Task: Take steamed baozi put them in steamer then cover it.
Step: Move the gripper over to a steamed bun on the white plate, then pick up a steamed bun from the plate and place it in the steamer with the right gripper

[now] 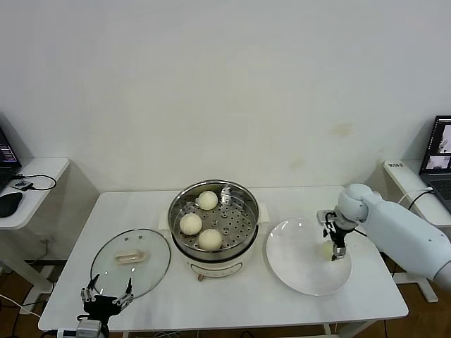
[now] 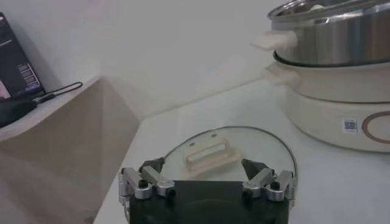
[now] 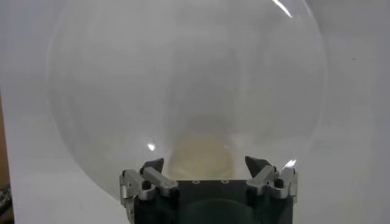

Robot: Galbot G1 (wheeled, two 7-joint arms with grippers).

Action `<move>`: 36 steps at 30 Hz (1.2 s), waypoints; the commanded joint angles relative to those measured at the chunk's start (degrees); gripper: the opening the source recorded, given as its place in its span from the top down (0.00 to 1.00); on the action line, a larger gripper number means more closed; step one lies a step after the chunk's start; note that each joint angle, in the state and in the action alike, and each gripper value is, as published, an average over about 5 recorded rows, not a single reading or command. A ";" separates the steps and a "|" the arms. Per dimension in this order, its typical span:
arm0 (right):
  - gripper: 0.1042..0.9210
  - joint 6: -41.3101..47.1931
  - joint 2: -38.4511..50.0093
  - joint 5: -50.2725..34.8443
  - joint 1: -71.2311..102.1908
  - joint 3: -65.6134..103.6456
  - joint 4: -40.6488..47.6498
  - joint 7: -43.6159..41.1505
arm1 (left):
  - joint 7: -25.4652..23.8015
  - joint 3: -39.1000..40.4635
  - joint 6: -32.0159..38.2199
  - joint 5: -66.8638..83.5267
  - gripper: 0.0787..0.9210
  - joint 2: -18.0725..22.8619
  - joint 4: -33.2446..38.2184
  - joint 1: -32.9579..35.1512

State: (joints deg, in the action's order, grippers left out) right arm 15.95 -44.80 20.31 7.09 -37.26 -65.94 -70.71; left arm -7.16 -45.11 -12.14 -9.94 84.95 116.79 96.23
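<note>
Right pincer (image 1: pixel 338 248) hangs spread wide over the last bun (image 3: pixel 201 156) on the plate (image 1: pixel 296 271) right of the steamer (image 1: pixel 213 220) (three buns (image 1: pixel 191 224) inside); left pincer (image 1: pixel 107 294) idles spread near the lid (image 1: pixel 131 257)

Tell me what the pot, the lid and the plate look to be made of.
Pot: polished steel by its mirror-like wall, on a matte cream base, probably plastic. Lid: clear glass, the table shows through, with a metal rim and cream handle. Plate: glossy white with bright glints, likely ceramic or glass.
</note>
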 commanded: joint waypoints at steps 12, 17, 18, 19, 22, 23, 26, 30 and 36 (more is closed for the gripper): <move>0.12 -0.14 -0.15 2.43 1.21 0.92 1.16 -0.15 | 0.11 0.24 -0.01 -0.06 0.12 0.07 -0.52 -0.06; 0.19 0.03 -0.07 2.25 1.53 1.37 1.30 -0.03 | 0.13 0.45 -0.02 -0.16 0.12 0.13 -0.56 -0.13; 0.22 0.05 -0.04 2.20 1.55 1.44 1.33 -0.01 | 0.14 0.47 -0.02 -0.18 0.12 0.14 -0.57 -0.12; 0.26 0.11 0.00 2.07 1.54 1.53 1.32 0.02 | 0.15 0.50 -0.01 -0.21 0.12 0.14 -0.59 -0.11; 0.35 0.36 0.15 1.28 1.33 1.69 1.21 0.19 | 0.16 0.59 -0.01 -0.28 0.12 0.12 -0.66 -0.08; 0.37 0.46 0.22 0.82 1.11 1.66 1.16 0.25 | 0.17 0.63 -0.01 -0.30 0.12 0.11 -0.68 -0.08; 0.42 0.92 0.59 -1.14 -0.18 1.20 0.80 0.31 | 0.19 0.69 -0.01 -0.34 0.12 0.08 -0.68 -0.11; 0.44 2.11 1.74 -5.74 -5.25 -1.77 -1.22 -0.10 | 0.42 0.58 0.05 -0.48 0.12 0.05 -0.33 -0.12; 0.44 5.49 2.38 -16.73 -19.63 -9.42 -5.79 -1.88 | 0.58 0.09 0.11 -0.63 0.12 -0.30 0.46 -0.46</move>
State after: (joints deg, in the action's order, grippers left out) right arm 18.72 -43.02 14.43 0.87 -39.84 -67.79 -71.56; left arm -6.66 -44.91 -12.08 -10.50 84.71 116.96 95.85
